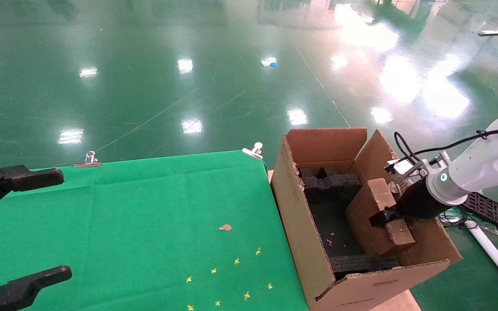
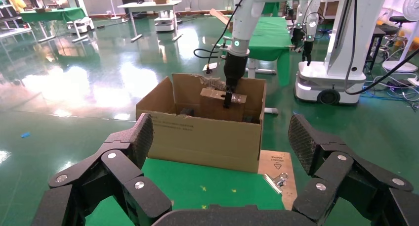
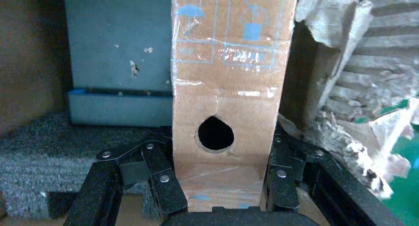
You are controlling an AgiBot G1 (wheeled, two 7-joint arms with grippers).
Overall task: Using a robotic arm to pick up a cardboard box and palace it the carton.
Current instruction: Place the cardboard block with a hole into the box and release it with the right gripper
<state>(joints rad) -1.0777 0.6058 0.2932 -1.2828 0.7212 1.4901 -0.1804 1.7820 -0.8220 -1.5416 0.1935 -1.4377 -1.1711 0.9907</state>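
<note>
Robotics lab — glossy green floor [image 1: 145,86], wheeled robot bases [image 2: 330,82], worktables [image 2: 148,8].

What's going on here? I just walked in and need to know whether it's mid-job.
Mid-job. The right gripper is shut on the small cardboard box and holds it inside the large carton, above the black foam blocks lining it; the box is not yet let go. The left gripper hangs open and idle over the green-covered table, holding nothing.
</note>
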